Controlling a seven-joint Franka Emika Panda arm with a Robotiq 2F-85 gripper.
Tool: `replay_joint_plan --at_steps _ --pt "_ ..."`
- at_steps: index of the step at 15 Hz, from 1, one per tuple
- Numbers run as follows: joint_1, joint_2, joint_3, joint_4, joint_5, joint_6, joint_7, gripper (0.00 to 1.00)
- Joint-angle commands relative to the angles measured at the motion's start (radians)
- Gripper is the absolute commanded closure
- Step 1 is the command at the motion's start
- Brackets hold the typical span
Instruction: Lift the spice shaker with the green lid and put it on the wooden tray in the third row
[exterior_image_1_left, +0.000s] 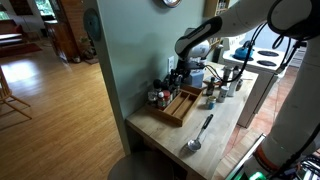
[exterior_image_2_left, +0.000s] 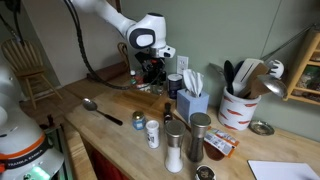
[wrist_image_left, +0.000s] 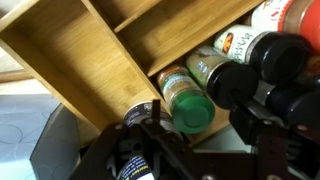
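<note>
In the wrist view the spice shaker with the green lid (wrist_image_left: 190, 108) stands upright at the end of one row of the wooden tray (wrist_image_left: 90, 60), with its lid facing the camera. My gripper (wrist_image_left: 200, 125) is open. Its two dark fingers stand on either side of the lid with a gap on each side. In both exterior views the gripper (exterior_image_1_left: 178, 76) (exterior_image_2_left: 152, 68) hangs low over the far end of the tray (exterior_image_1_left: 182, 106) by the wall. I cannot tell which row the shaker stands in.
Dark-lidded jars (wrist_image_left: 240, 82) stand beside the shaker in the tray. A metal spoon (exterior_image_1_left: 200, 133) (exterior_image_2_left: 100, 110) lies on the counter. Several spice jars (exterior_image_2_left: 175, 140) stand near the counter's front edge. A tissue box (exterior_image_2_left: 190, 100) and a utensil holder (exterior_image_2_left: 238, 105) stand by the wall.
</note>
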Motion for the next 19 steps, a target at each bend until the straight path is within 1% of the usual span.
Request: replay_joint_plan --at_steps 1,3,7,10,13,14,15,16,19 --pt "-0.015 -0.076 -0.018 -0.035 -0.082 -0.133 -0.032 0.01" --pt "-0.024 -0.14 -0.031 -0.064 -0.145 -0.202 -0.049 0.0" --pt "-0.034 -0.278 -0.044 -0.122 -0.307 -0.351 -0.116 0.0" --pt "-0.037 -0.4 -0.046 -0.181 -0.387 -0.412 -0.195 0.0" --pt "-0.027 -0.524 -0.058 -0.245 -0.407 -0.407 -0.31 0.0" --pt "-0.02 -0.561 -0.068 -0.262 -0.394 -0.402 -0.362 0.0" --pt "-0.018 -0.585 -0.081 -0.267 -0.375 -0.384 -0.384 0.0" --pt "-0.021 -0.494 -0.061 -0.196 -0.385 -0.415 -0.316 0.0" --pt "-0.019 -0.563 -0.076 -0.227 -0.386 -0.416 -0.358 0.0"
